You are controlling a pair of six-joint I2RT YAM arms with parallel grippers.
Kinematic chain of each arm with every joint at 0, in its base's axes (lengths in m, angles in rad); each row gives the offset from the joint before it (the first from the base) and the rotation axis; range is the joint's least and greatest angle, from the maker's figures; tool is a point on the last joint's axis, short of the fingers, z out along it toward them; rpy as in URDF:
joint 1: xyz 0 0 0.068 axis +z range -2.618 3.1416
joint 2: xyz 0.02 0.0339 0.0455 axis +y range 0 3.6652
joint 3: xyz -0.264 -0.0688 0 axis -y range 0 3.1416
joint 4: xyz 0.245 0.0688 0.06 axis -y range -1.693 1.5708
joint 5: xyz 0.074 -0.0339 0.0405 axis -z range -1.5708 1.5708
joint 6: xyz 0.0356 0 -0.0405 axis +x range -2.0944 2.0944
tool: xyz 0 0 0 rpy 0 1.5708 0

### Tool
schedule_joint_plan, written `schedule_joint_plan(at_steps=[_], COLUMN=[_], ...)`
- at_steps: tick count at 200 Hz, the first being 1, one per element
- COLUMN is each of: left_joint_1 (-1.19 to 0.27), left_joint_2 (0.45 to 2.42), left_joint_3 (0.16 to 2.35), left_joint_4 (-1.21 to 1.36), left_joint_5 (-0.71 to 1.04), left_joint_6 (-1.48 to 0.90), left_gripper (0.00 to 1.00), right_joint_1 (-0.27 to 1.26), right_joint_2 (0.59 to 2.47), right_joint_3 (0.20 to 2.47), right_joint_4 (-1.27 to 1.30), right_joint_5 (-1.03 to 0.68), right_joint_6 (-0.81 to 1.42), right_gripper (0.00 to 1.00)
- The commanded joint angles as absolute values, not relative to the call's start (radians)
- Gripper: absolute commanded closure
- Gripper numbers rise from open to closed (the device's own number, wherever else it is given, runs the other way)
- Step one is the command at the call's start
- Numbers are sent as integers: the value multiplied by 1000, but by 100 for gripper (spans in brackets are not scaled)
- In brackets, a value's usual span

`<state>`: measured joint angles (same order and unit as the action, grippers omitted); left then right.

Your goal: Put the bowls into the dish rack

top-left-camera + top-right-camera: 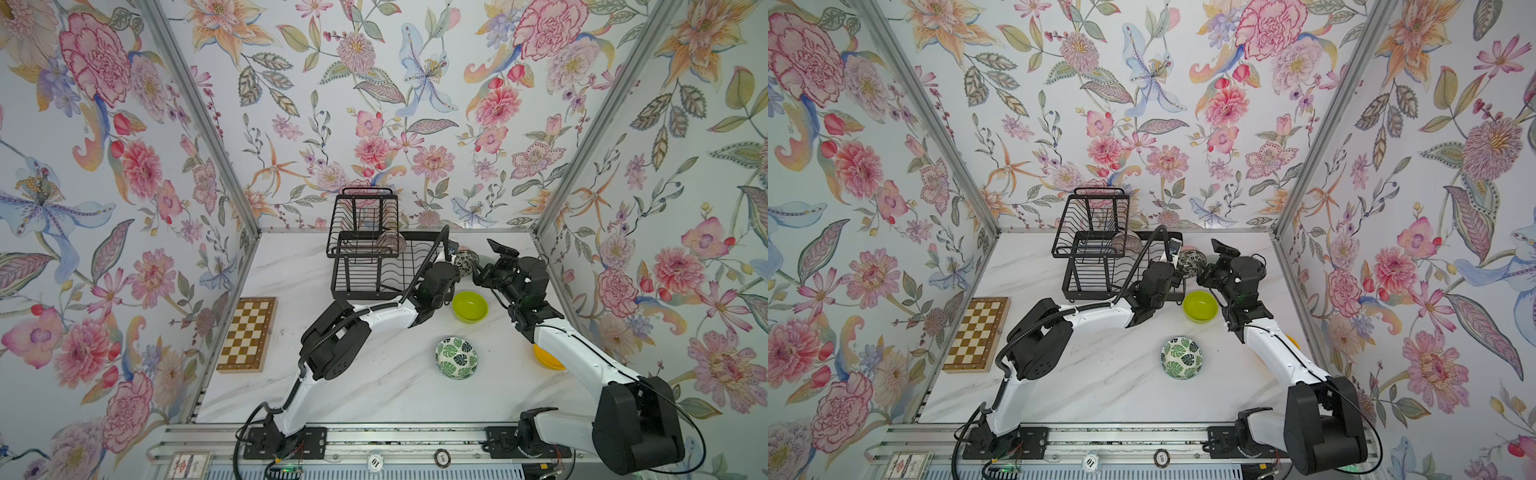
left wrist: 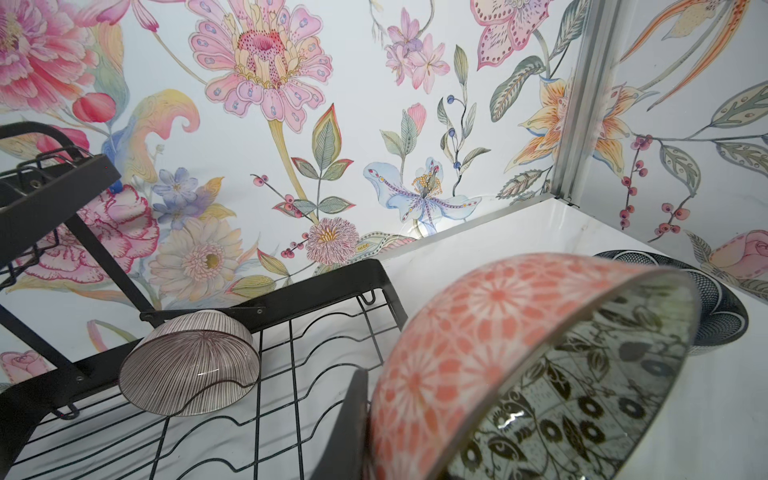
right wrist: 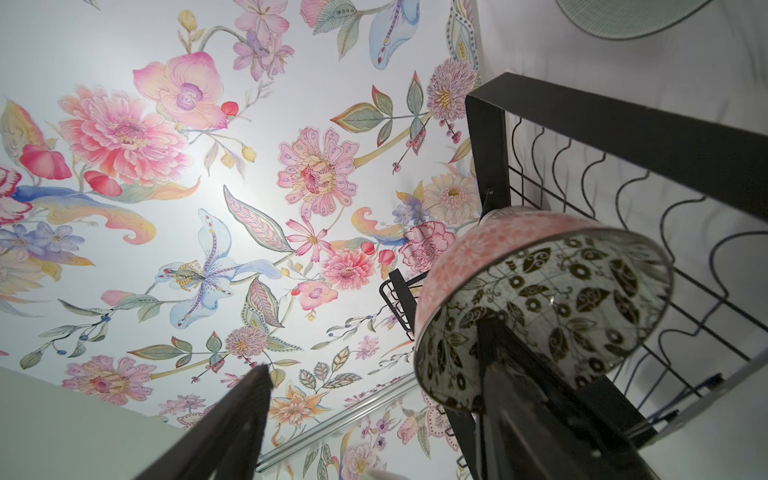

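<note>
While left jaws, mostly hidden, pinch the patterned bowl (image 2: pixel 478 353), right jaws stand wide at its rim

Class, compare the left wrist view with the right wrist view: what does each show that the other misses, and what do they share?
Only the left wrist view shows the dark blue bowl. Only the right wrist view shows the pale celadon bowl. Both show the black-and-white patterned bowl, pink outside and tilted, and the dish rack.

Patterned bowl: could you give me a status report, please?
Left gripper shut on patterned bowl. Right gripper open beside it. Bowl beside dish rack, not loaded.
</note>
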<state>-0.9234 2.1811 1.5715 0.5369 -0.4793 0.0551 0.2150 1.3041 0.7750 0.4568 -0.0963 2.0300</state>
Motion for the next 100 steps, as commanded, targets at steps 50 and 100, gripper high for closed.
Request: schedule_joint_plan(at_steps=[50, 100], left_joint_1=[-954, -959], left_joint_2=[2072, 2051], left_joint_3=[1447, 1412], left_joint_4=[723, 779], left_joint_5=[-510, -518], left_joint_6=[91, 119], left_gripper=[100, 100], right_joint_1=[229, 238], right_joint_2=[1377, 1403], right_joint_3=[805, 810], right_joint_4=[574, 583], right_joint_5=[-98, -90], right_joint_6=[2070, 2078], right_gripper=[36, 52])
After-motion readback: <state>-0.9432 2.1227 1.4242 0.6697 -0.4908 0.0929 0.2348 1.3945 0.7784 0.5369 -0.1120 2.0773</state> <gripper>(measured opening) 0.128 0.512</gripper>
